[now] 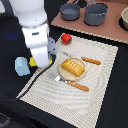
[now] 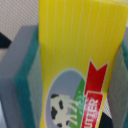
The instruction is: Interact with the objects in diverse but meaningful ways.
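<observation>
Yellow packet (image 2: pixel 80 55), red print, long axis parallel to fingers (image 2: pixel 25 80); gripper (image 2: pixel 75 75) pinching it between both pads.

A flat yellow packet with red print (image 2: pixel 80 55) fills most of the wrist view, seen very close and slightly blurred. Its face is ribbed with fine lines along its length. Near one end sits a printed oval picture with a black-and-white cow, and beside it a red ribbon-shaped label bearing white letters that read "BUTTER". The gripper (image 2: pixel 75 70) closes on the packet — its grey jaws, lined with teal-green pads (image 2: pixel 27 75), press against both long edges of it.
</observation>
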